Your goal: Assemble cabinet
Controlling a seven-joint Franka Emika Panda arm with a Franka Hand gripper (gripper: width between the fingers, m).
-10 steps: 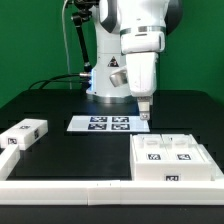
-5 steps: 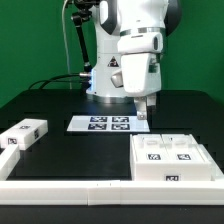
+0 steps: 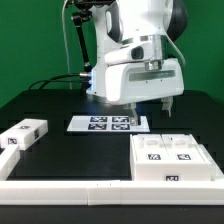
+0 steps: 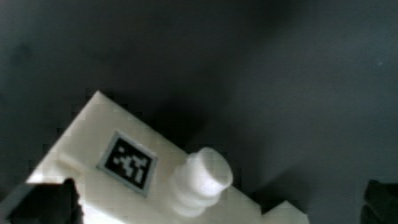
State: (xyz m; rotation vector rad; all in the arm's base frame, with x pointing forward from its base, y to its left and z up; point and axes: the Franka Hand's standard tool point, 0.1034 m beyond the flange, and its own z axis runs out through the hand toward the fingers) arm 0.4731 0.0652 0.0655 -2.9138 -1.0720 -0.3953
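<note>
Change: turned at the wrist since half a second ago, the white robot arm's two-finger gripper [image 3: 151, 104] now shows its broad face to the exterior camera. It has also shifted a little toward the exterior view's right.
Hand: wide open and empty, with both pale grey fingers [image 3: 167, 102] hanging well apart above the black table [image 3: 45, 105].
Cabinet: the large white boxy plastic cabinet shell [image 3: 175, 160] lies on the table at the exterior view's lower right. It has two black-and-white tags on its upper face and one on its front (nothing touches it).
Key relation: the shell lies below the gripper and nearer the camera, slightly toward the exterior view's right. Its long axis runs across the exterior view, roughly parallel to the spread of the fingers.
Wrist view: a white tagged piece [image 4: 128, 160] with a short round white peg [image 4: 201, 178] sits beneath the hand. I cannot tell which part it is.
Other parts: a small white tagged block [image 3: 22, 133] rests far toward the exterior view's left. The thin flat white marker board [image 3: 100, 123] lies just behind the fingers, and a long thin white border rail [image 3: 70, 187] edges the front.
Next move: probably a descent toward the shell, which needs travel toward the camera first.
</note>
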